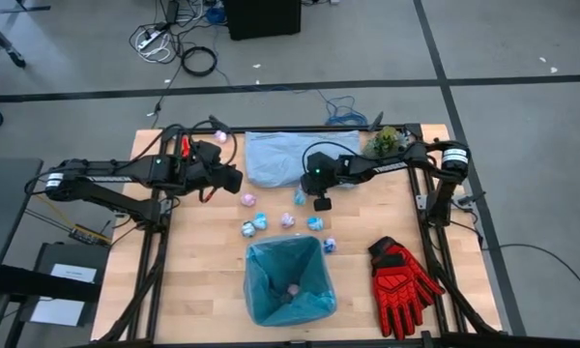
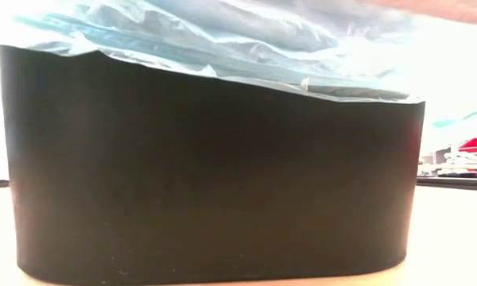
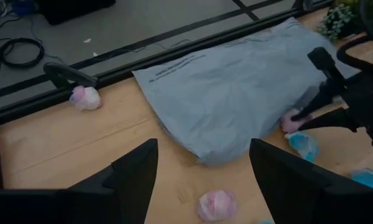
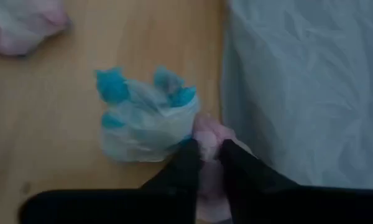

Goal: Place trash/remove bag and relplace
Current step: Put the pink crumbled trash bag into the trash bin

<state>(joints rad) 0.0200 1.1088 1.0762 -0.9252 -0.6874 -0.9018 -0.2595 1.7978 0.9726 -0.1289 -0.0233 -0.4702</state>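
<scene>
Bin (image 2: 207, 159) hides low view; right pincer (image 4: 210, 152) pinching wad (image 4: 206, 138).

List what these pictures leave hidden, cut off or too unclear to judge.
- Low view: the black bin lined with the cyan-blue plastic bag fills the picture, hiding the table, both arms and the wads.
- High view: the bin's contents are too small to count.
- Right wrist view: the right gripper fingers, shut on a pink paper wad, cover most of it.
- Left wrist view: the grey-blue plastic bag hides whatever lies under it.
</scene>
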